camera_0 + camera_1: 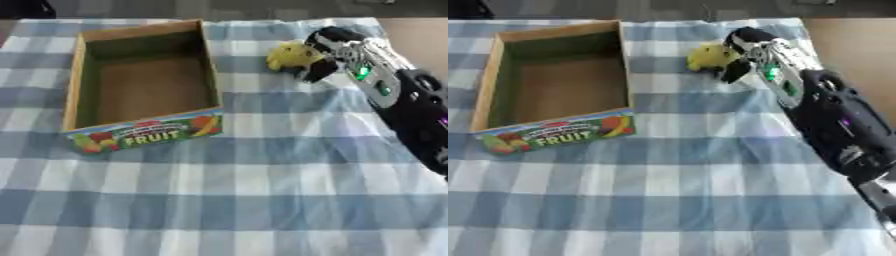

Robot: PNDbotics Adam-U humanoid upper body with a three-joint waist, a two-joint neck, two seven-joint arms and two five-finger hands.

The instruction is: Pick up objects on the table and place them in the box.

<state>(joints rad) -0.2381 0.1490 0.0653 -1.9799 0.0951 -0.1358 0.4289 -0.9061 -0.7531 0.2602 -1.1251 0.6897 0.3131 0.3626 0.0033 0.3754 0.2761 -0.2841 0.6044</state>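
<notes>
A blue-and-white checked tablecloth is covering most of the work surface, running from the bottom edge of the frame up to a dark strip along the top. In the upper left of the frame an open cardboard box is sitting on the cloth, its long side running away from the camera; the near wall is carrying a colourful panel of printed fruit and the word FRUIT, and the brown floor inside is showing nothing lying in it.

The robot's right arm is entering from the lower right edge and stretching diagonally toward the upper centre — black casing with silver parts and small green lights glowing near the wrist. At its end the right hand is resting against a small yellow object, which is lying on the cloth in the upper middle of the frame, to the right of the box and apart from it. One dark finger is curving over the top right of the yellow thing and another dark part is pressing in from below right, so the hand is looking closed round it — whether the object is lifted or touching the cloth I cannot tell. Its exact shape is hard to make out; it is rounded and lumpy
</notes>
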